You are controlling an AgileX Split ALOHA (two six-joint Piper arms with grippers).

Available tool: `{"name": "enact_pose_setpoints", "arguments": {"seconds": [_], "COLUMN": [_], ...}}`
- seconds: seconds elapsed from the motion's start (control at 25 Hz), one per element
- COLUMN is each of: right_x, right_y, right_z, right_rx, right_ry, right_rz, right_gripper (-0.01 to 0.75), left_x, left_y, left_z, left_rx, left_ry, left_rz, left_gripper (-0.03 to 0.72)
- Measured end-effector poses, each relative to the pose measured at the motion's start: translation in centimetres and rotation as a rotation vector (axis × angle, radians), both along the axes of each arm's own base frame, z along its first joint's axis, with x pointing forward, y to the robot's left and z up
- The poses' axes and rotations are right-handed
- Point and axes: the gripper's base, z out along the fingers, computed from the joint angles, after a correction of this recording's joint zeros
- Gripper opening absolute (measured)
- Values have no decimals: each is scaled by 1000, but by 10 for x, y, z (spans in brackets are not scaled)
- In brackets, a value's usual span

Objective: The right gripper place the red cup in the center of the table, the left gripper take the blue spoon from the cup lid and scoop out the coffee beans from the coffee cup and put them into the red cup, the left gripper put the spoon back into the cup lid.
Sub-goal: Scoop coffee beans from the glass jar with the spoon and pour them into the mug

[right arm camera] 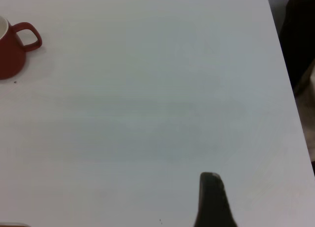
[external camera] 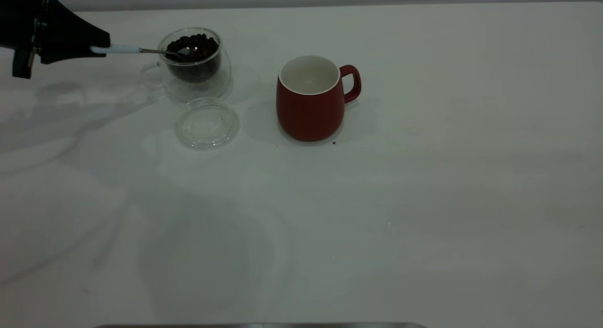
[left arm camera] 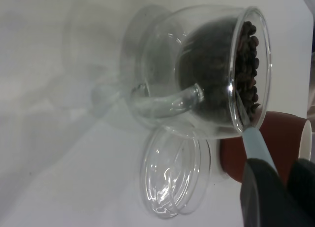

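The counter (external camera: 424, 200) is a wide white surface that carries everything.

The left gripper (external camera: 96, 50) hangs at the far left of the exterior view, above the counter, clenched on the pale handle of the spoon (external camera: 141, 50). In the left wrist view its two black jaws pinch the handle end from either side.

The right gripper (right arm camera: 212, 200) shows only as one dark finger in its own wrist view, above bare counter well apart from the red cup; I cannot tell how its jaws stand.

The red cup (external camera: 310, 99) stands upright near the middle of the counter, its handle pointing right in the exterior view, its white inside showing no beans.

The glass cup (external camera: 194, 64) stands upright to the left of the red cup and a little farther back, apart from it.

The lid (external camera: 207, 123) lies flat on the counter just in front of the glass cup, close to its base.

The spoon reaches nearly level from the gripper over the glass cup's rim, with its metal bowl down among the beans.

The coffee beans (external camera: 198, 47) fill the glass cup close to its rim.
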Motion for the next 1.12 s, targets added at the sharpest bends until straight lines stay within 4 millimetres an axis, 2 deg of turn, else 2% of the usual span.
{"name": "enact_pose_setpoints", "arguments": {"seconds": [0.68, 1.12], "right_x": [0, 0], "right_y": [0, 0], "right_z": [0, 0], "right_rx": [0, 0], "right_ry": [0, 0], "right_rz": [0, 0], "right_gripper": [532, 532], "left_x": [-3, -16], "left_y": [3, 44], "left_z": [4, 10], "left_rx": [-50, -135], "left_ry": [-1, -11], "left_rz": [-16, 30], "left_gripper": [122, 122]}}
